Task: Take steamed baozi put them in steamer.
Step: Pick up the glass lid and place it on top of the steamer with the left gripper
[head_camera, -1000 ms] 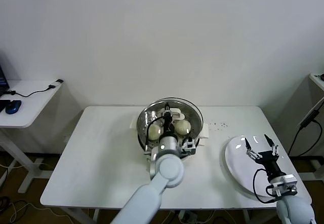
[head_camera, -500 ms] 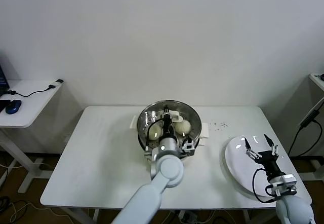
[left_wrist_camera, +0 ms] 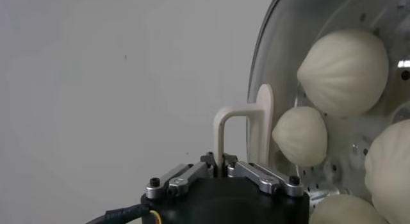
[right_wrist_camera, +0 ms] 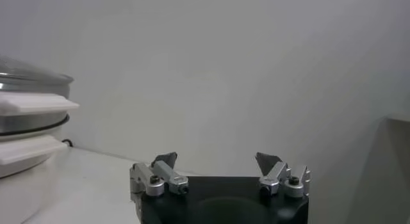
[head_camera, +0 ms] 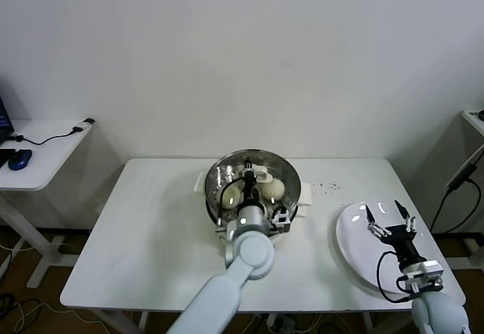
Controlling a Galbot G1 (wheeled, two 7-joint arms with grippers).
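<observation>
The steamer (head_camera: 214,180) stands at the middle back of the table, with a glass lid (left_wrist_camera: 259,65) lying on it. Several cream-white baozi (left_wrist_camera: 343,72) sit inside on the perforated floor; the head view shows two of them (head_camera: 231,196) through the glass. My left gripper (head_camera: 248,175) is above the pot's middle, shut on the lid's cream loop handle (left_wrist_camera: 238,116). My right gripper (head_camera: 389,214) hovers open over the white plate (head_camera: 355,255) at the table's right end, holding nothing. In the right wrist view the steamer (right_wrist_camera: 25,110) shows far off beside the open right gripper (right_wrist_camera: 218,160).
The plate lies near the table's right front corner. A few dark specks (head_camera: 329,188) lie on the table between steamer and plate. A side desk (head_camera: 45,160) with a mouse and a cable stands to the left. A wall runs close behind the table.
The lid, held raised and tilted over the steamer a second ago, has come down flat onto the pot. The right arm has not moved.
</observation>
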